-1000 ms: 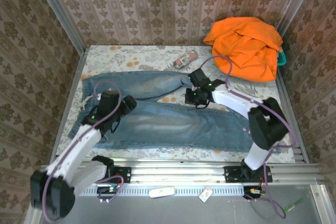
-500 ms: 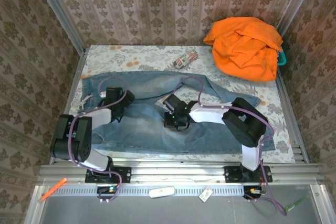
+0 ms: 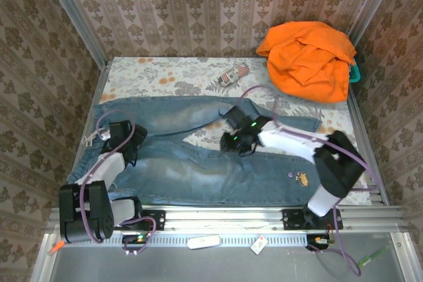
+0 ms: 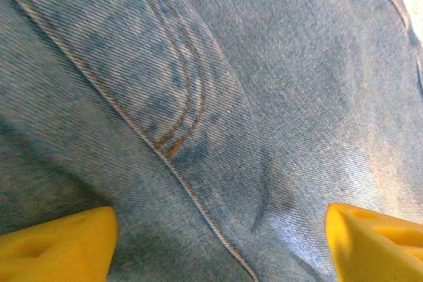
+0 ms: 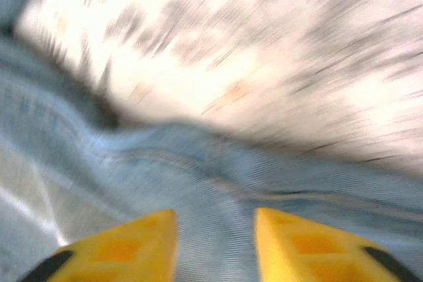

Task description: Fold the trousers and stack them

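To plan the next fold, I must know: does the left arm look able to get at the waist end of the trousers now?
Probably yes. The left gripper hangs close over the trousers near their waist end, jaws wide open, and nothing lies on the denim there to block it.

The trousers (image 3: 198, 170) are matt, faded denim with a coarse twill grain and seams stitched in tan thread. The tabletop (image 3: 165, 70) wears a matt floral printed cloth, and the orange garment (image 3: 307, 57) is soft, dull cloth. The rail (image 3: 225, 211) is bare brushed metal, and the left hand (image 4: 218, 246) has matt yellow plastic tips
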Robot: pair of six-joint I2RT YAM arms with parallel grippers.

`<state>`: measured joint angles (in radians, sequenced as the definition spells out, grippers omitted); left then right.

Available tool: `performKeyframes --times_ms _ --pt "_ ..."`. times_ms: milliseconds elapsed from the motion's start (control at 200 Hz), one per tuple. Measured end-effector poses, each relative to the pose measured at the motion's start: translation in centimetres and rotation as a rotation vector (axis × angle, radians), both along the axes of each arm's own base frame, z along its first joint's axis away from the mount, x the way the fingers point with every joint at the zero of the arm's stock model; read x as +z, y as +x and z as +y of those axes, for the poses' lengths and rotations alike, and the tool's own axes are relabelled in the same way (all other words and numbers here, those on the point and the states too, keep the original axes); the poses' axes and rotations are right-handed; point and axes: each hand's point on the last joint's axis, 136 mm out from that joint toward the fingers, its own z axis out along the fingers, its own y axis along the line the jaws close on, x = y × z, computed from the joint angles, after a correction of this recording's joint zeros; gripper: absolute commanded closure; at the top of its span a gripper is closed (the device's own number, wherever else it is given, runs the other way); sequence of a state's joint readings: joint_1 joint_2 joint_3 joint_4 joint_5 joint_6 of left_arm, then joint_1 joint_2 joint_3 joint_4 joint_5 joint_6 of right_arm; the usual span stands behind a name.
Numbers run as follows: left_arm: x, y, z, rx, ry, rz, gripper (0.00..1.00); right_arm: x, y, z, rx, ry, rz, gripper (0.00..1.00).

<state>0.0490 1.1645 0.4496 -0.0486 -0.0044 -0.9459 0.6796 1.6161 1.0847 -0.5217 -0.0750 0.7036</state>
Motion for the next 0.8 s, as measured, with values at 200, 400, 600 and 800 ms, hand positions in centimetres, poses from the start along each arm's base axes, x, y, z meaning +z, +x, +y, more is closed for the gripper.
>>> performKeyframes --times_ms 200,400,600,800 --pt "1.9 -0.1 -0.4 -0.027 -0.005 -0.017 0.18 1.8 5.0 -14.1 -0.278 -0.258 -0.067 0.49" --pt "4.6 0.7 -4.0 -0.172 -0.008 -0.081 0.18 -2.1 5.4 -17.0 -0.185 -0.515 0.054 0.48" --pt "5.9 0.2 -5.7 -0.245 -0.017 -0.114 0.18 -4.2 6.2 -18.6 -0.099 -0.682 0.108 0.71" --pt "6.2 0.1 -6.0 -0.265 -0.025 -0.127 0.18 -4.6 7.2 -20.2 -0.062 -0.821 0.105 1.00"
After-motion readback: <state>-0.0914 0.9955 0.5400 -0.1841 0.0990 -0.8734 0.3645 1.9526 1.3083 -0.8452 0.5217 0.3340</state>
